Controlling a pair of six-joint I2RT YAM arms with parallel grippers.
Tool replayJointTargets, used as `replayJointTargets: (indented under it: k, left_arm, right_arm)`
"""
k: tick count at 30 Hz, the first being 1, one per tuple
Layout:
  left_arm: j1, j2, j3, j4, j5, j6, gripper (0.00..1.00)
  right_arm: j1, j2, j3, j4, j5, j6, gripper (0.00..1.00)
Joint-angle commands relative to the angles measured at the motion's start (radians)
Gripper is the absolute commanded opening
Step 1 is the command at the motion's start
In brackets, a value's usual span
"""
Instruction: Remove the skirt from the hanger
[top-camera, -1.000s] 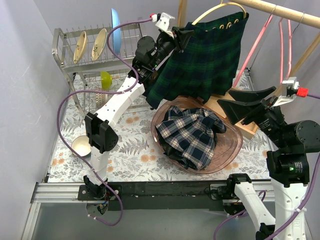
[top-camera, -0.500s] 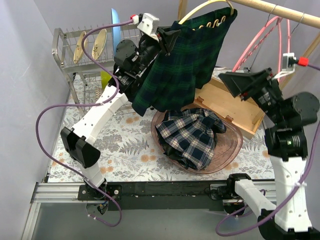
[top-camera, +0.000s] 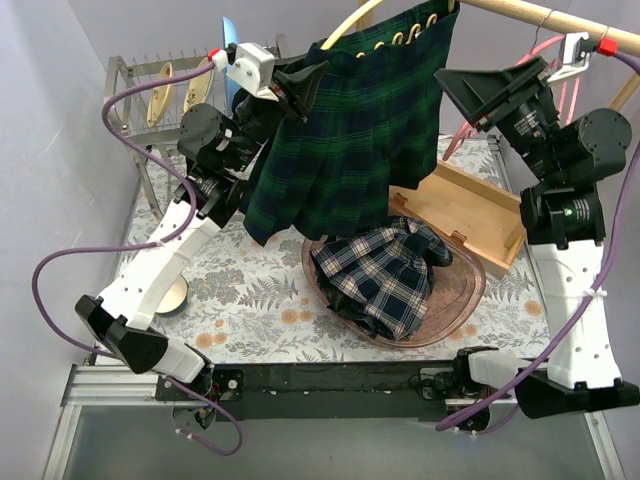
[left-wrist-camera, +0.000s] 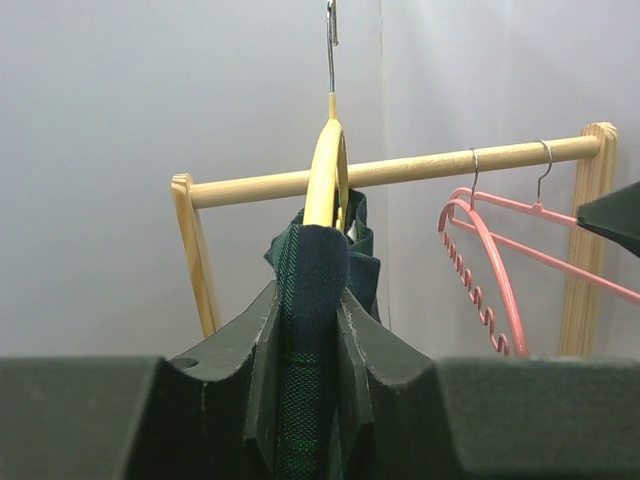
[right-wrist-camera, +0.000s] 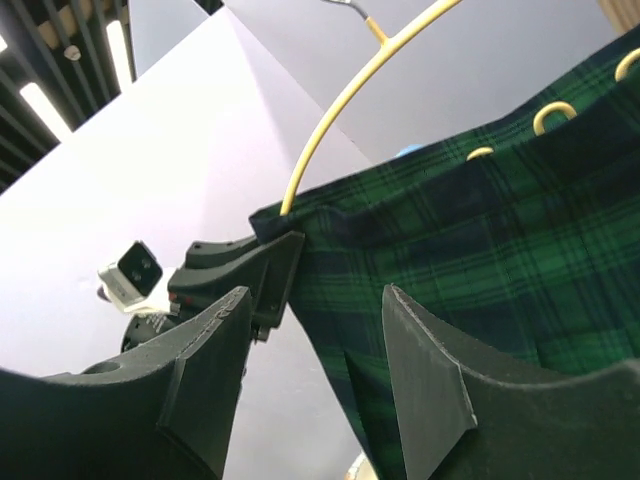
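There is one dark green plaid skirt (top-camera: 350, 130) on one yellow hanger (top-camera: 347, 25). The hanger is off the single wooden rail (top-camera: 540, 15), its hook free in the air, and two pink hangers (left-wrist-camera: 490, 260) hang on the rail. Below, the bench (top-camera: 260, 300) carries one brown basin (top-camera: 460, 290) holding one checked garment (top-camera: 380, 270), one wooden tray (top-camera: 470, 215) and one dish rack (top-camera: 117, 75).

The skirt hangs above the basin with its waistband up and its hem down, so its long axis runs roughly top to bottom. The waistband lies along the hanger. Its left corner is drawn out sideways toward the left arm.

The left gripper (left-wrist-camera: 310, 315) has its jaws narrow and pinched on that corner. A fold of the green cloth is pressed between them just under the tip of the hanger.

The right gripper (right-wrist-camera: 320, 340) sits high beside the rail, facing the skirt's front. Its jaws stand well apart, and I cannot tell whether they touch the cloth.
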Motion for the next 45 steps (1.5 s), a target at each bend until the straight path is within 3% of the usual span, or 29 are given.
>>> replayJointTargets:
  k: [1, 5, 9, 15, 25, 32, 39, 45]
  left_arm:
    - [-0.001, -0.104, 0.004, 0.202, -0.026, 0.025, 0.0]
    - [-0.001, -0.166, -0.064, 0.208, -0.023, 0.007, 0.0]
    - [-0.002, -0.256, -0.182, 0.224, -0.011, -0.017, 0.0]
    - [-0.002, -0.324, -0.244, 0.213, -0.014, -0.006, 0.0]
    - [-0.001, -0.371, -0.299, 0.193, 0.005, 0.0, 0.0]
    - [-0.001, -0.38, -0.299, 0.19, -0.023, 0.025, 0.0]
    - [-0.001, -0.381, -0.278, 0.164, -0.046, 0.033, 0.0]
    - [-0.001, -0.373, -0.264, 0.145, -0.018, 0.017, 0.0]
  right_arm:
    - [0.079, 0.066, 0.112, 0.061, 0.047, 0.024, 0.63]
    - [0.197, 0.158, 0.257, 0.007, 0.142, 0.008, 0.66]
    - [0.335, 0.247, 0.296, 0.013, 0.219, 0.007, 0.66]
    - [0.47, 0.333, 0.318, 0.007, 0.337, -0.012, 0.66]
    - [0.547, 0.408, 0.373, 0.087, 0.374, -0.021, 0.65]
    - [0.586, 0.33, 0.229, 0.162, 0.409, -0.047, 0.61]
    - [0.616, 0.229, 0.124, 0.18, 0.505, -0.087, 0.63]
    - [0.625, 0.265, 0.195, 0.153, 0.487, -0.104, 0.68]
